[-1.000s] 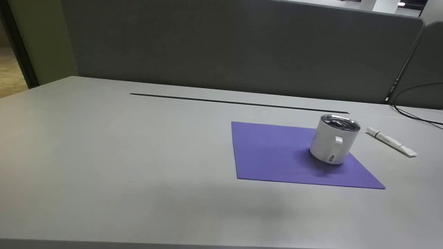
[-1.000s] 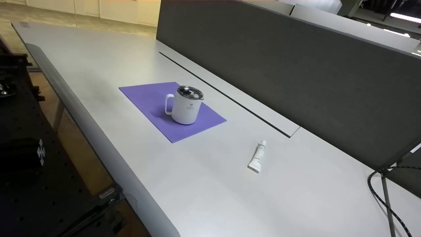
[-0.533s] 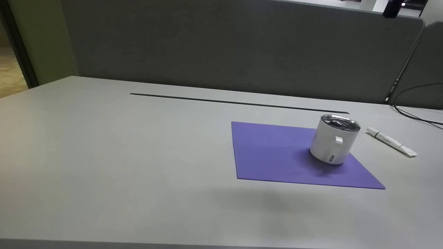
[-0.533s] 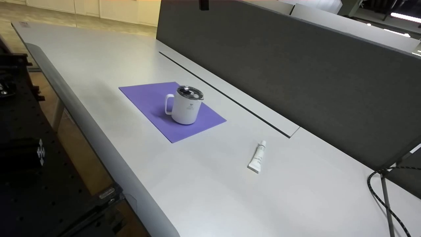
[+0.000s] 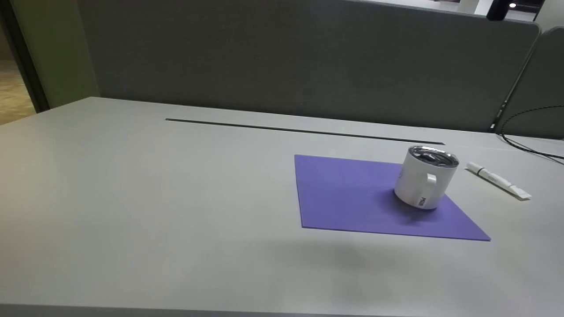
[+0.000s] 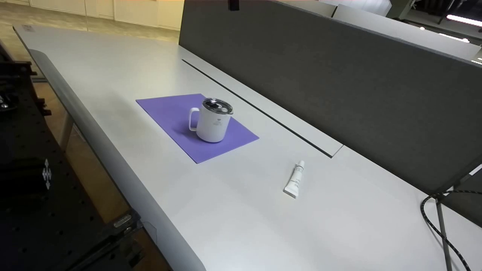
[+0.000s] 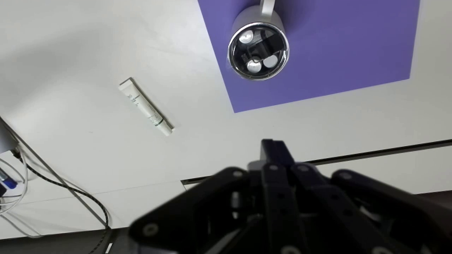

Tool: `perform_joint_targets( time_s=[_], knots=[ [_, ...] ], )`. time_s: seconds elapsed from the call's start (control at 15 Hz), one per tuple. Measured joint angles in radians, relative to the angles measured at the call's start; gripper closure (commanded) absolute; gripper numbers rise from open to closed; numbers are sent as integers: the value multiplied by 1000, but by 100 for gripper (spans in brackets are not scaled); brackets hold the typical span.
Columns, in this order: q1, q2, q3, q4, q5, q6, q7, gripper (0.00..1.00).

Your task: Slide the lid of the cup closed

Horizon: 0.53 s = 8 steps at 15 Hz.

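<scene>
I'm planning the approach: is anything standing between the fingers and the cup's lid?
Nothing visible stands between the fingers and the lid. The white tube lies on the table, to the left in the wrist view, off that path.

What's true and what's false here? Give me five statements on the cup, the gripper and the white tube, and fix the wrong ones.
The lid sits on top of the cup. True.
The cup lies on its side. False: it stands upright on the purple mat.
The gripper is shut. True.
The gripper touches the lid. False: it is apart from the lid.
A white tube lies on the table, off the purple mat. True.
</scene>
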Motion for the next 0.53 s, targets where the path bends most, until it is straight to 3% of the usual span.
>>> perform_joint_targets(
  time_s=[0.33, 0.53],
  knots=[
    [-7, 25, -3, 0, 0, 18, 1, 100],
    [-20, 99, -21, 0, -4, 94, 2, 100]
  ],
)
